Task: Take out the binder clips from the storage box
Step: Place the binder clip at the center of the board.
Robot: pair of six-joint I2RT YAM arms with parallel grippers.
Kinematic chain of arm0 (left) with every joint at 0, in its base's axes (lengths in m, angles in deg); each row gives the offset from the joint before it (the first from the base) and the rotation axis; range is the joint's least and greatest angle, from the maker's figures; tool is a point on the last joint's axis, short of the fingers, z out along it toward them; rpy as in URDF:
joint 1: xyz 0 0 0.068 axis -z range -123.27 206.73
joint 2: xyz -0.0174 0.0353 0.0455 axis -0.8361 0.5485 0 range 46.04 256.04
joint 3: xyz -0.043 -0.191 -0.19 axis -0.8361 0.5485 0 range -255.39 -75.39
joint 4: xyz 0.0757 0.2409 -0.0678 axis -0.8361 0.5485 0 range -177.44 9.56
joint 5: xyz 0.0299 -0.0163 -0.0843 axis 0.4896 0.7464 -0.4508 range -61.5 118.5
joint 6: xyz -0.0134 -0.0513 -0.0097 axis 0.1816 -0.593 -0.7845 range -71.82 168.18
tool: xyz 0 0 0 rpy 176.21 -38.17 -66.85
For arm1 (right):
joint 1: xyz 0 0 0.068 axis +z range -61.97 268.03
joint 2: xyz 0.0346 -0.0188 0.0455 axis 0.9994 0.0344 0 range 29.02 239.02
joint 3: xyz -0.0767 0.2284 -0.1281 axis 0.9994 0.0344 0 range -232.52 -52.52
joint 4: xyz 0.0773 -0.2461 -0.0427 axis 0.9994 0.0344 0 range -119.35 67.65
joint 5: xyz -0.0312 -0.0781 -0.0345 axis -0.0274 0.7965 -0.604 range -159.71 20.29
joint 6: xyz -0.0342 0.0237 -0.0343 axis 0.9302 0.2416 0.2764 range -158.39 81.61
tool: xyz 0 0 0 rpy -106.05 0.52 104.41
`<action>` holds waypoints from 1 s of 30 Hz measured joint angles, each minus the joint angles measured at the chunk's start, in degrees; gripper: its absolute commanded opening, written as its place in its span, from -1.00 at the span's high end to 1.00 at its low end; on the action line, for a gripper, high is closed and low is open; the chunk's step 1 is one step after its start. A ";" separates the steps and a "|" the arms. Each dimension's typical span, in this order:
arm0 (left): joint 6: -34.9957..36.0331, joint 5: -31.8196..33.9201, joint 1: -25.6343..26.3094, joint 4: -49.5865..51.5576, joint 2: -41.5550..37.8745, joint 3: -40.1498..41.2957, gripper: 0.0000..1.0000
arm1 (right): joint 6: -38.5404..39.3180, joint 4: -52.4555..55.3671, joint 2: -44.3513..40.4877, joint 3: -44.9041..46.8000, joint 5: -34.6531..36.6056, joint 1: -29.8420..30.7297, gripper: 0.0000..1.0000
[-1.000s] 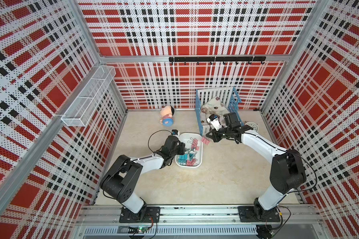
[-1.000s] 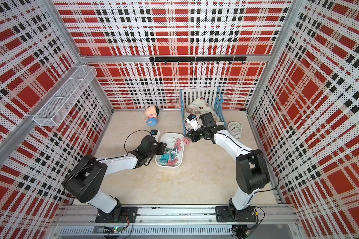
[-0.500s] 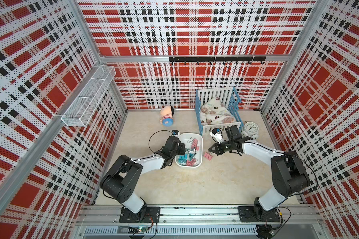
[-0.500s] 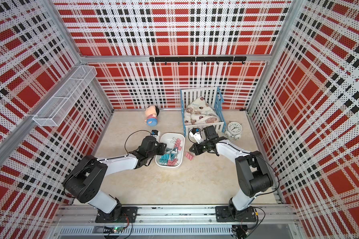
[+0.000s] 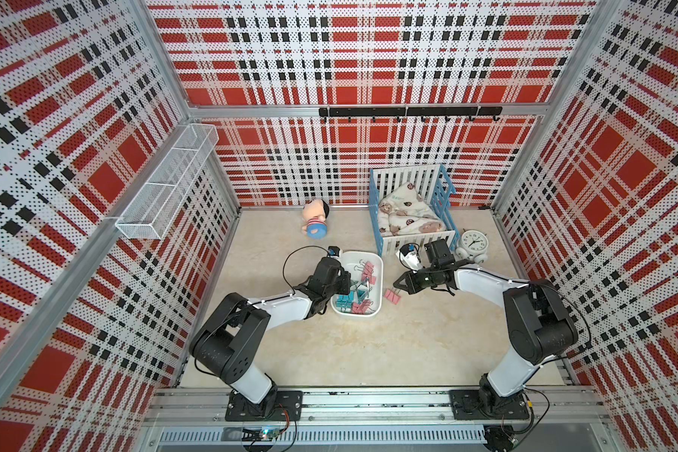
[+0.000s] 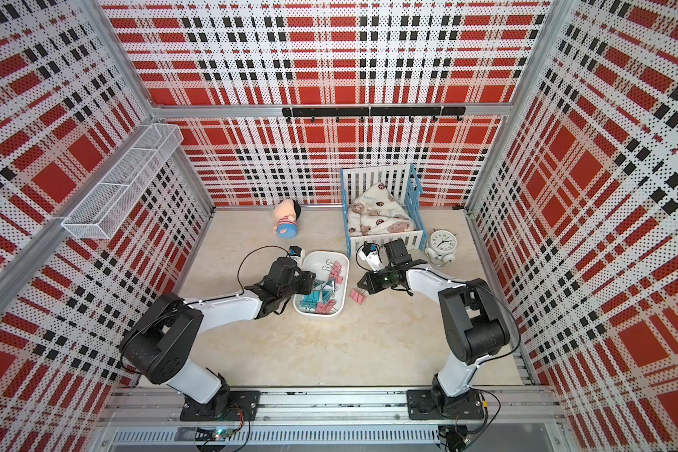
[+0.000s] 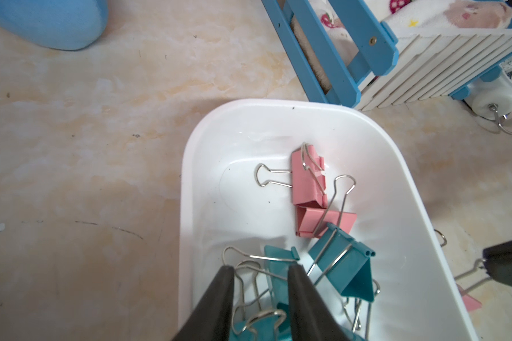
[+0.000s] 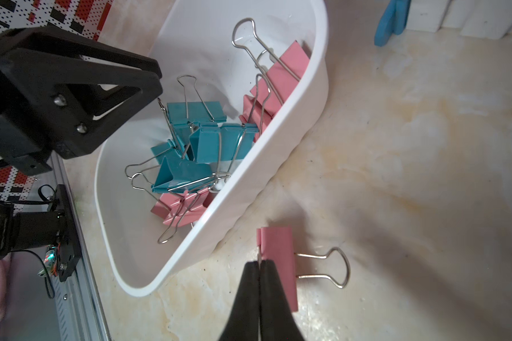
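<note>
I count one box [image 8: 293, 133], about four teal clips [image 8: 223, 141] and four pink clips [image 8: 281, 71] inside, one more pink clip [image 8: 278, 259] outside, one doll [image 5: 316, 223], one crib [image 5: 411, 180], one clock [image 5: 473, 243], one wire basket [image 5: 165, 188].

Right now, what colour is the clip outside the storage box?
Pink clip; clearest in the right wrist view.

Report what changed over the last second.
The right gripper, shut on the pink binder clip by its wire handle, swung from beside the toy crib toward the robot and brought the clip down to the table beside the storage box. The left gripper stayed in the box over the teal clips; the box did not move.
</note>
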 measured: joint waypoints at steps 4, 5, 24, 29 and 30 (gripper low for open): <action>0.09 0.24 0.00 0.17 0.00 -0.09 0.24 | -0.15 -0.31 0.26 0.13 0.04 -0.63 0.87; 0.17 0.26 0.00 0.22 0.00 -0.09 0.24 | -0.20 -0.50 0.33 0.24 0.04 -0.81 0.83; 0.90 0.35 0.00 0.66 0.09 -0.42 0.25 | -0.09 2.25 0.48 -0.96 3.61 -1.44 0.41; 0.90 0.35 0.00 0.90 -1.09 -0.42 0.25 | 0.79 4.37 -1.11 -7.04 5.05 -1.20 0.41; 0.90 0.33 0.00 0.87 -1.31 -0.42 0.25 | 1.11 4.44 -1.09 -8.76 5.46 -0.76 0.41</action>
